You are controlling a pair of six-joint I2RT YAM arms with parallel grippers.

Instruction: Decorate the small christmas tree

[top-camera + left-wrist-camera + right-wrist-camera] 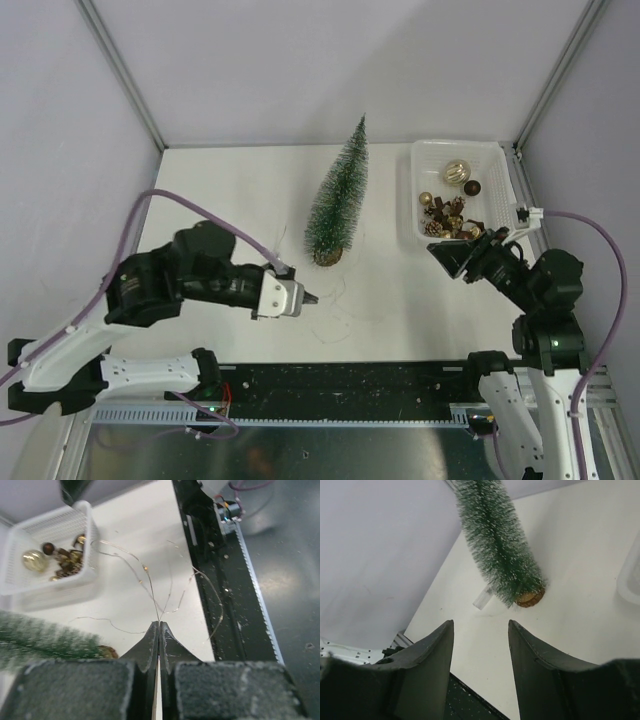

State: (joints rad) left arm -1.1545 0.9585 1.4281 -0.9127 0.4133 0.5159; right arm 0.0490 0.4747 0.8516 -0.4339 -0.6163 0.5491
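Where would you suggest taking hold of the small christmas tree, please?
Probably the slim upper third of the small christmas tree, from the right side with the open right gripper: it stands upright on its wooden base, and the cone narrows enough there for the jaws.

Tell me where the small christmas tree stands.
Top view: the small christmas tree stands mid-table, left of the white basket, just beyond the left gripper pinching a thin wire.

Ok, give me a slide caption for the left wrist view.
Left gripper shut on a thin wire string, with the small christmas tree and white ornament basket to its left.
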